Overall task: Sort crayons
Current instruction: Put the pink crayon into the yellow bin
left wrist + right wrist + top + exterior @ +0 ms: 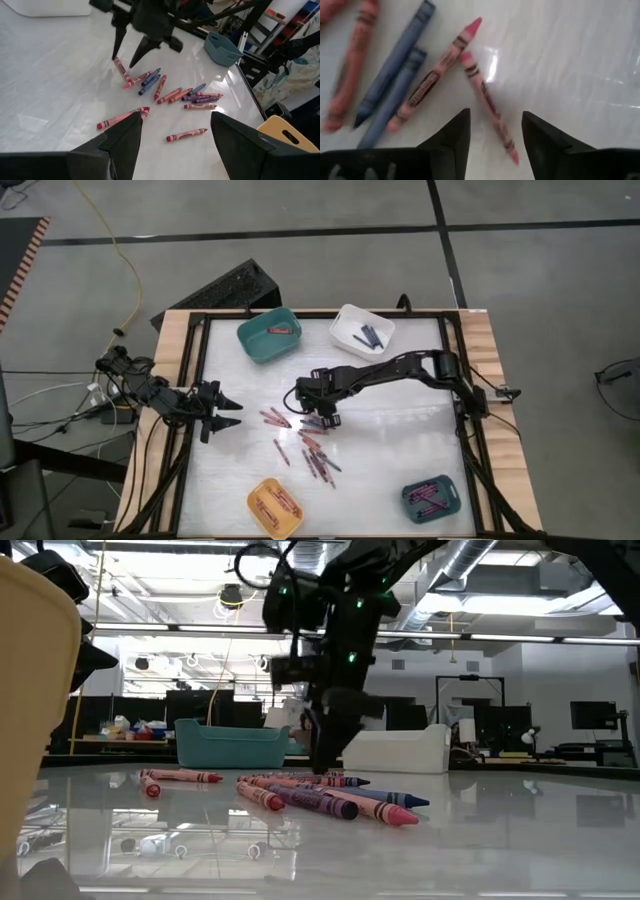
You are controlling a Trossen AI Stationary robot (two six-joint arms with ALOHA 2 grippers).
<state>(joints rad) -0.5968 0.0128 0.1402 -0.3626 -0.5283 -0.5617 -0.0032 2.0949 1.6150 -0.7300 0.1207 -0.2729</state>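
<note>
- Crayons (312, 448): most lie loose mid-desk in a scatter; some already sit in the bins – teal bin (268, 335) far side, white bin (362, 330) next to it, yellow bin (274, 507) and darker teal bin (432, 497) on the near edge. Sort looks partly done, lots left.
- Step in hand, by my read: pick phase. Right gripper (322, 417) is down over the far end of the pile, fingers spread, nothing between them. A pink crayon (489, 105) lies just ahead of the tips and runs into the gap.
- Next move prob. needs: drop a touch, centre on that one stick, close w/o catching the reddish crayon (437, 75) whose tip touches it. Then carry to the bin matching its colour.
- Left gripper (222, 413) waits at the desk's left edge, fingers spread, empty.
- Views: high view gives bin layout + both arms, but crayons too small to tell which one is targeted.
- Right wrist view shows the target and the two blue crayons (395, 85) beside it; no bins there.
- Left wrist view shows the right fingers (141, 51) standing apart above the pile.
- Low view: tips close to the desk (500, 840); contact w/ desk – can't tell.
</note>
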